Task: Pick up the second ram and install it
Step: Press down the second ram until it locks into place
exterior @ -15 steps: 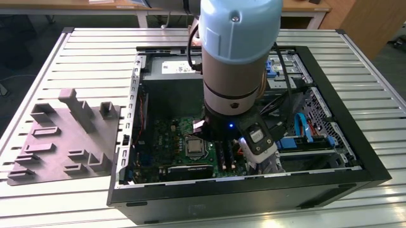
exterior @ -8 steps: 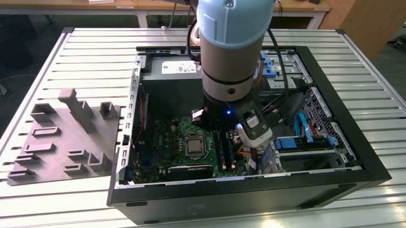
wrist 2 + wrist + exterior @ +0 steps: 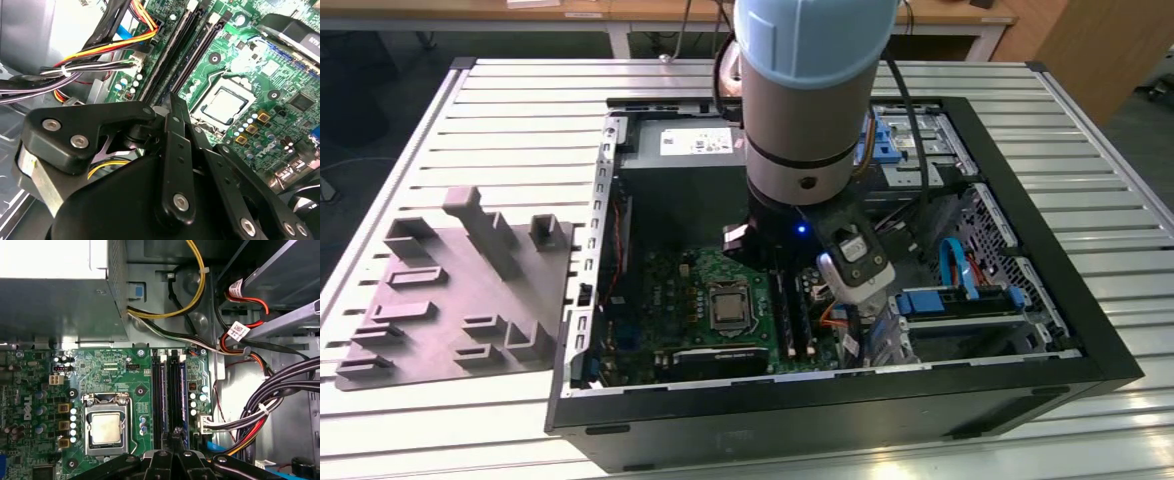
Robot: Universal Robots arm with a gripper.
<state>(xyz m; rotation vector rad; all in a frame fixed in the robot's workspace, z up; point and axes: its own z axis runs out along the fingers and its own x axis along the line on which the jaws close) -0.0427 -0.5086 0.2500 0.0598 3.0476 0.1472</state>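
In both wrist views my gripper is shut, its black fingertips pressed together with nothing visible between them. The tips hang just above one end of the long black slots on the green motherboard. Thin blue-green strips run edge-up along those slots. These look like seated ram sticks, but I cannot tell which one is the second ram. In the exterior view the arm reaches down into the open computer case, over the slots.
The CPU socket lies beside the slots. Cable bundles and the power supply crowd the case around the gripper. Blue drive brackets sit at the exterior view's right. A grey holder fixture rests on the slatted table outside the case.
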